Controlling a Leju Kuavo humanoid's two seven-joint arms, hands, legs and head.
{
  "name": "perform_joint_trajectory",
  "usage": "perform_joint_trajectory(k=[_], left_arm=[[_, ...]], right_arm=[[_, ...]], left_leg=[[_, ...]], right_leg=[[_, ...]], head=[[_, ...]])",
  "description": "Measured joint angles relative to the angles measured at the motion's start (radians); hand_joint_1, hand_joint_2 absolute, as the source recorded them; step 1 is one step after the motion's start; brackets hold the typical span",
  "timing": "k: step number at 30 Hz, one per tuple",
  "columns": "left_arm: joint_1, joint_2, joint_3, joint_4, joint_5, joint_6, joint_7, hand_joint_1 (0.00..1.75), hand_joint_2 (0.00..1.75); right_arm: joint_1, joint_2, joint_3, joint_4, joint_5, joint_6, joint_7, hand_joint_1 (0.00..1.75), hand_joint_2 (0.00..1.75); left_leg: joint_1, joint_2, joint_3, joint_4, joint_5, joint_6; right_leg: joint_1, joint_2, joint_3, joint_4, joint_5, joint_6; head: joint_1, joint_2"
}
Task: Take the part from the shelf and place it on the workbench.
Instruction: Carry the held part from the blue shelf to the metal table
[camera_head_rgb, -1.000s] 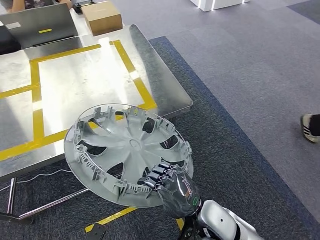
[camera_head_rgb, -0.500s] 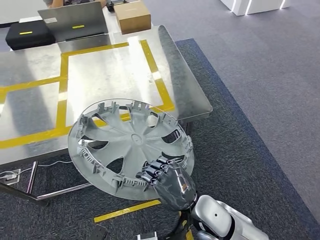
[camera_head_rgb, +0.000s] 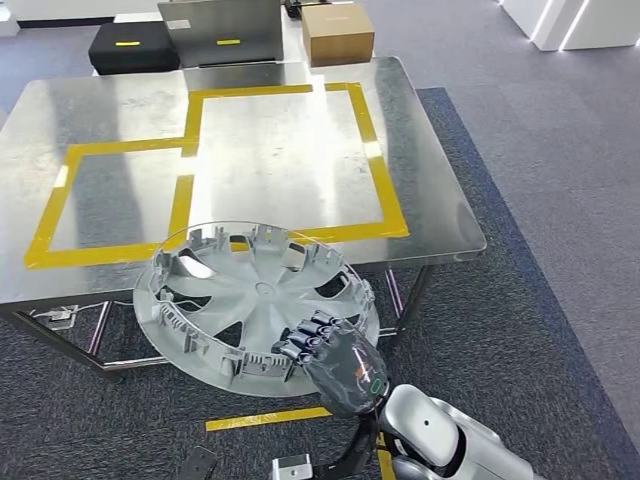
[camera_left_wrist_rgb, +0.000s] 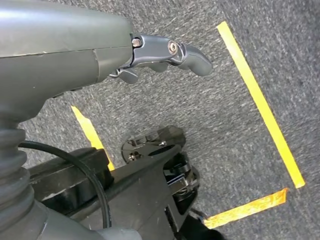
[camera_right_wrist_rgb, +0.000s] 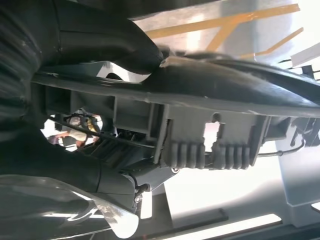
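Since a second earlier the whole scene had swung across the head view, so the camera had turned toward the table and the full yellow tape outline had come into sight; the part itself had kept its place relative to the hand. The right hand's fingers were curled over the near rim of the part, a grey wheel cover, gripping it from the edge nearest the body. The cover hung roughly flat, ribbed side up, with its far rim overlapping the table's near edge in the picture and most of it over the carpet. The left hand hung low over the carpet, its fingers loosely extended and holding nothing.

To finish the step well, the arm should probably carry the cover further forward until its centre lies well over the metal top, ideally inside the tape outline, and keep it level. A one-edge grip on so broad a disc risks sagging or twisting, so a slow lowering before letting go seems wise.
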Motion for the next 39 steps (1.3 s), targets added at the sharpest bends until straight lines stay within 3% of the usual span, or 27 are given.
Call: perform_joint_trajectory(k=[2,6,8,10,11,12,14,16,17,21,23,25,27,28,29,31,32,33,36,38,39], left_arm=[[0.000,0.001,-0.003,0.000,0.000,0.000,0.000,0.00,1.75],[0.000,0.004,-0.006,0.000,0.000,0.000,0.000,0.00,1.75],[-0.001,0.005,-0.007,0.000,0.000,0.000,0.000,0.00,1.75],[-0.001,0.005,-0.007,0.000,0.000,0.000,0.000,0.00,1.75],[0.001,0.005,-0.007,0.000,0.000,-0.001,0.000,0.00,1.75],[0.002,0.006,-0.007,0.000,0.000,-0.001,0.000,0.00,1.75],[0.003,0.006,-0.007,0.000,0.000,-0.001,0.000,0.00,1.75],[0.002,0.007,-0.007,0.000,0.001,-0.001,0.000,0.00,1.75],[0.002,0.008,-0.008,0.000,0.001,-0.001,0.000,0.00,1.75],[0.006,0.010,-0.008,0.000,0.003,0.000,0.000,0.00,1.75],[0.006,0.010,-0.008,0.000,0.003,0.000,-0.001,0.00,1.75],[0.006,0.010,-0.008,0.000,0.004,0.000,-0.001,0.00,1.75],[0.009,0.010,-0.008,0.000,0.004,0.000,-0.001,0.00,1.75],[0.011,0.010,-0.008,0.000,0.004,0.001,-0.001,0.00,1.75],[0.012,0.010,-0.008,0.000,0.005,0.001,-0.001,0.00,1.75],[0.014,0.010,-0.008,0.000,0.005,0.001,-0.001,0.00,1.75],[0.014,0.010,-0.008,0.000,0.007,0.002,-0.001,0.00,1.75],[0.013,0.010,-0.008,0.000,0.008,0.003,-0.001,0.00,1.75],[0.008,0.009,-0.008,0.000,0.013,0.006,-0.002,0.00,1.75],[0.005,0.009,-0.008,0.000,0.014,0.006,-0.004,0.00,1.75],[0.006,0.009,-0.008,0.000,0.015,0.006,-0.005,0.00,1.75]], right_arm=[[-0.006,0.002,0.001,0.001,0.001,0.000,-0.001,1.75,1.75],[-0.011,0.006,0.003,0.003,0.001,-0.001,-0.004,1.75,1.75],[-0.013,0.010,0.004,0.003,0.001,-0.001,-0.004,1.75,1.75],[-0.013,0.011,0.005,0.004,0.002,-0.001,-0.005,1.75,1.75],[-0.012,0.011,0.006,0.004,0.002,-0.002,-0.005,1.75,1.75],[-0.012,0.012,0.007,0.005,0.003,-0.003,-0.006,1.75,1.75],[-0.012,0.012,0.008,0.005,0.007,-0.012,-0.004,1.75,1.75],[-0.013,0.012,0.006,0.005,0.015,-0.029,0.002,1.75,1.75],[-0.012,0.012,0.004,0.005,0.019,-0.038,0.006,1.75,1.75],[-0.008,0.012,-0.006,0.005,0.024,-0.057,0.015,1.75,1.75],[-0.010,0.012,-0.010,0.004,0.026,-0.061,0.017,1.75,1.75],[-0.006,0.012,-0.012,0.005,0.027,-0.063,0.018,1.75,1.75],[0.003,0.012,-0.017,0.005,0.028,-0.065,0.020,1.75,1.75],[0.007,0.012,-0.020,0.005,0.029,-0.068,0.021,1.75,1.75],[0.011,0.012,-0.024,0.005,0.029,-0.073,0.022,1.75,1.75],[0.020,0.012,-0.033,0.005,0.029,-0.086,0.025,1.75,1.75],[0.025,0.012,-0.038,0.004,0.029,-0.092,0.026,1.75,1.75],[0.032,0.012,-0.043,0.002,0.030,-0.098,0.028,1.75,1.75],[0.045,0.016,-0.065,-0.008,0.030,-0.109,0.037,1.75,1.75],[0.054,0.021,-0.083,-0.011,0.030,-0.118,0.045,1.75,1.75],[0.061,0.023,-0.091,-0.012,0.030,-0.122,0.048,1.75,1.75]], left_leg=[[-0.002,-0.005,-0.001,0.002,-0.006,-0.009],[-0.001,0.000,-0.004,0.018,-0.022,-0.029],[0.003,0.013,-0.042,0.106,-0.063,-0.041],[0.007,0.021,-0.116,0.242,-0.110,-0.050],[0.009,0.023,-0.143,0.286,-0.113,-0.052],[0.010,0.023,-0.155,0.292,-0.095,-0.052],[0.011,0.025,-0.123,0.194,-0.009,-0.046],[0.005,0.031,-0.071,0.073,0.039,-0.034],[0.002,0.034,-0.054,0.037,0.038,-0.028],[0.002,0.031,-0.016,-0.001,0.005,-0.003],[0.006,0.027,0.010,-0.008,-0.005,0.008],[0.004,0.024,0.028,-0.008,-0.023,0.011],[0.003,0.020,0.056,-0.008,-0.047,0.011],[0.002,0.018,0.074,-0.008,-0.061,0.011],[0.001,0.016,0.094,-0.008,-0.076,0.010],[-0.001,0.013,0.128,-0.009,-0.106,0.005],[-0.001,0.011,0.138,-0.010,-0.119,0.000],[-0.001,0.011,0.148,-0.011,-0.128,-0.006],[0.000,0.013,0.141,0.031,-0.111,-0.025],[0.001,0.018,0.074,0.140,-0.087,-0.037],[0.004,0.021,0.030,0.201,-0.093,-0.043]], right_leg=[[0.002,0.008,0.038,-0.078,0.017,-0.007],[-0.002,0.007,0.059,-0.095,0.005,-0.027],[-0.005,0.001,0.076,-0.099,-0.002,-0.037],[-0.005,-0.006,0.091,-0.099,-0.015,-0.040],[-0.005,-0.008,0.099,-0.099,-0.022,-0.040],[-0.005,-0.009,0.108,-0.099,-0.030,-0.039],[-0.005,-0.011,0.131,-0.100,-0.047,-0.034],[-0.003,-0.012,0.145,-0.102,-0.066,-0.024],[-0.002,-0.013,0.148,-0.107,-0.073,-0.018],[-0.001,-0.015,0.168,-0.098,-0.076,0.007],[-0.002,-0.011,0.117,-0.012,-0.088,0.011],[-0.001,-0.008,0.023,0.110,-0.122,0.012],[-0.001,-0.008,-0.049,0.153,-0.159,0.013],[0.000,-0.008,-0.063,0.130,-0.155,0.012],[0.000,-0.007,-0.065,0.082,-0.125,0.011],[0.003,-0.006,-0.054,-0.017,-0.003,0.002],[0.006,-0.005,-0.046,-0.046,0.043,-0.004],[0.008,-0.004,-0.040,-0.057,0.067,-0.012],[0.007,-0.004,-0.008,-0.069,0.046,-0.032],[0.001,-0.008,0.025,-0.085,0.032,-0.040],[0.000,-0.010,0.042,-0.091,0.022,-0.043]], head=[[-0.001,0.000],[-0.003,0.000],[-0.006,0.000],[-0.008,0.000],[-0.008,0.000],[-0.008,0.000],[-0.008,0.000],[-0.008,0.000],[-0.008,0.000],[-0.007,0.000],[-0.003,0.000],[0.000,0.000],[0.001,0.000],[0.001,0.000],[0.002,0.000],[0.001,0.000],[0.000,0.000],[-0.001,0.000],[-0.002,0.000],[-0.004,0.000],[-0.005,0.000]])
